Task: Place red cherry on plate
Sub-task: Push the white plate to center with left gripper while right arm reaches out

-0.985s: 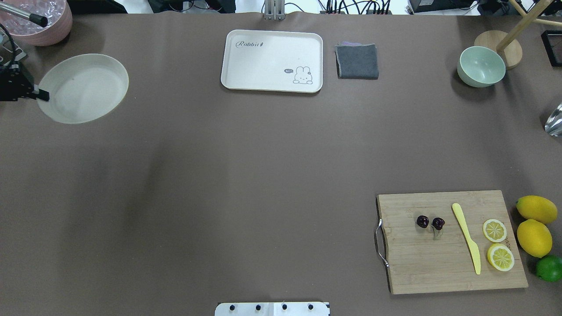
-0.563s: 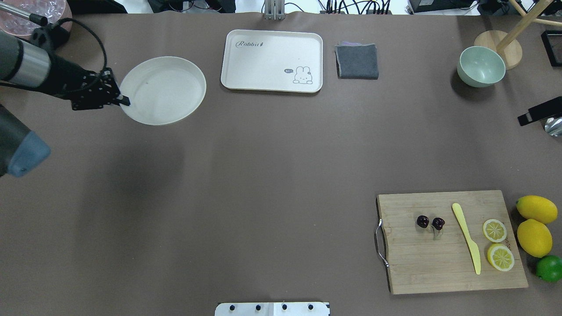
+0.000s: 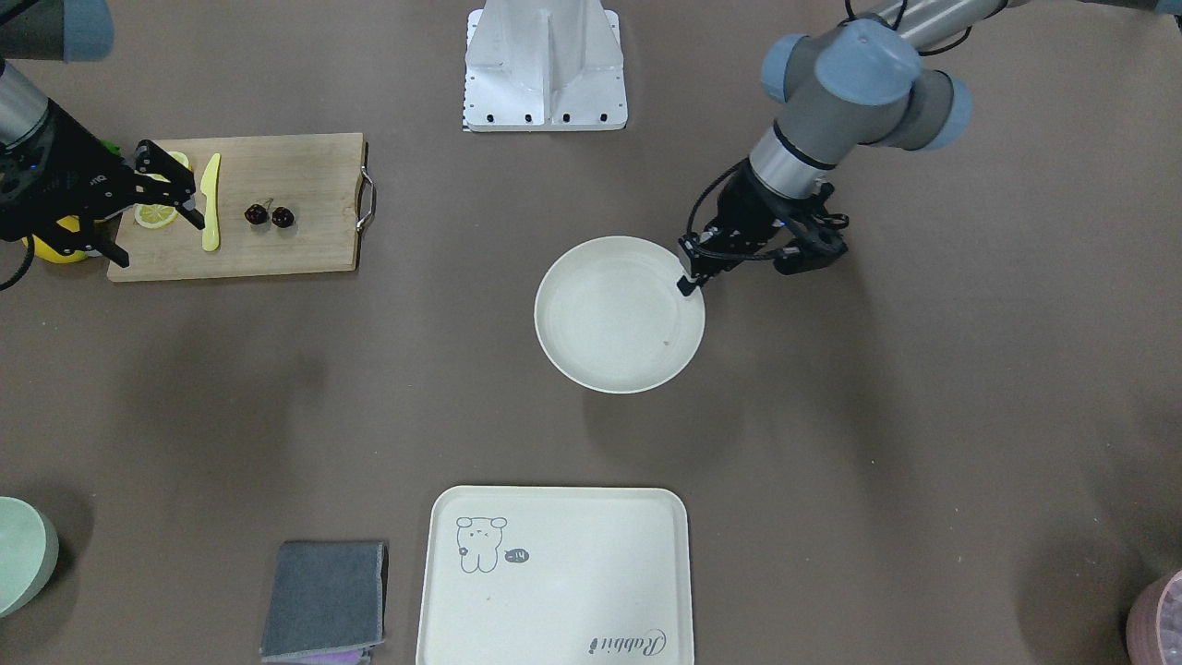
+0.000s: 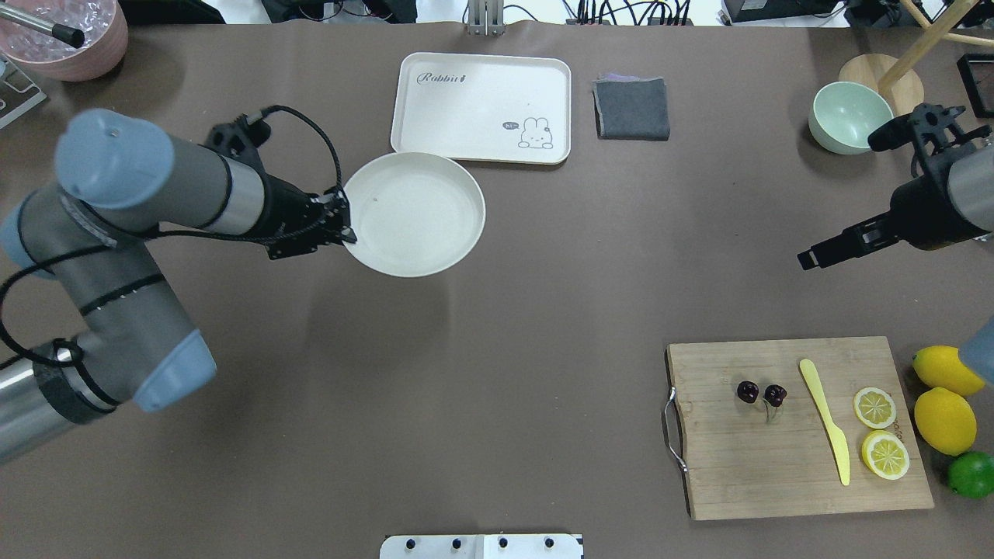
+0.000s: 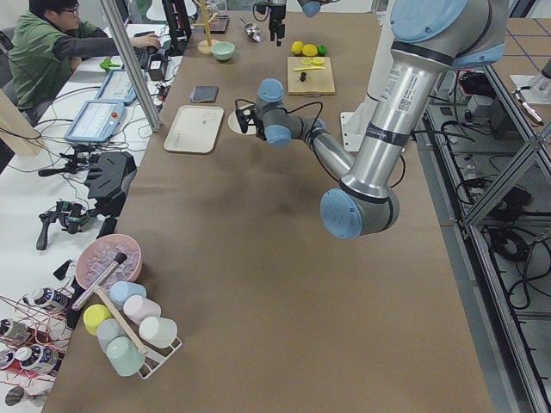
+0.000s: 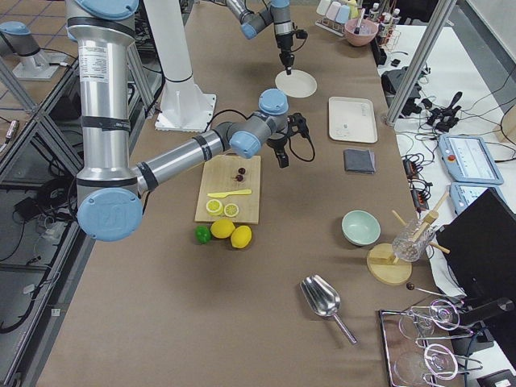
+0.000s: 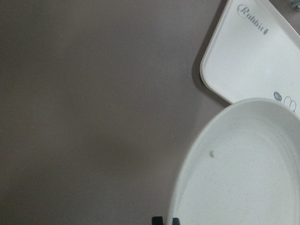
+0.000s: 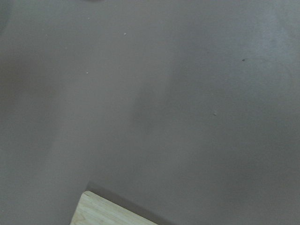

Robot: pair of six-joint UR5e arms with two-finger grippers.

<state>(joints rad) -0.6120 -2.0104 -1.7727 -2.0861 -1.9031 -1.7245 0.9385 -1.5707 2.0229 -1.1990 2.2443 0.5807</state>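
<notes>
The red cherry [image 4: 761,394] [image 3: 269,216], a pair of tiny dark fruits, lies on the wooden cutting board [image 4: 745,473] at the near right. The round cream plate [image 4: 415,213] [image 3: 619,314] hangs above the table's middle left, its shadow below it. My left gripper [image 4: 345,233] [image 3: 688,277] is shut on the plate's left rim; the left wrist view shows the plate [image 7: 243,168] with the fingertips pinching its edge. My right gripper [image 4: 808,259] [image 3: 162,243] hovers open and empty above the table, near the back edge of the board and apart from the cherry.
A rabbit tray [image 4: 481,107] and grey cloth [image 4: 631,109] lie at the back. A pale green bowl [image 4: 850,118] and wooden stand sit back right. On the board are a yellow knife [image 4: 825,431] and lemon slices [image 4: 881,435]; lemons [image 4: 946,400] and a lime lie beside it.
My left arm has carried the plate from the far left rightward, now beside the tray. My right arm has come in from the right edge toward the table.
</notes>
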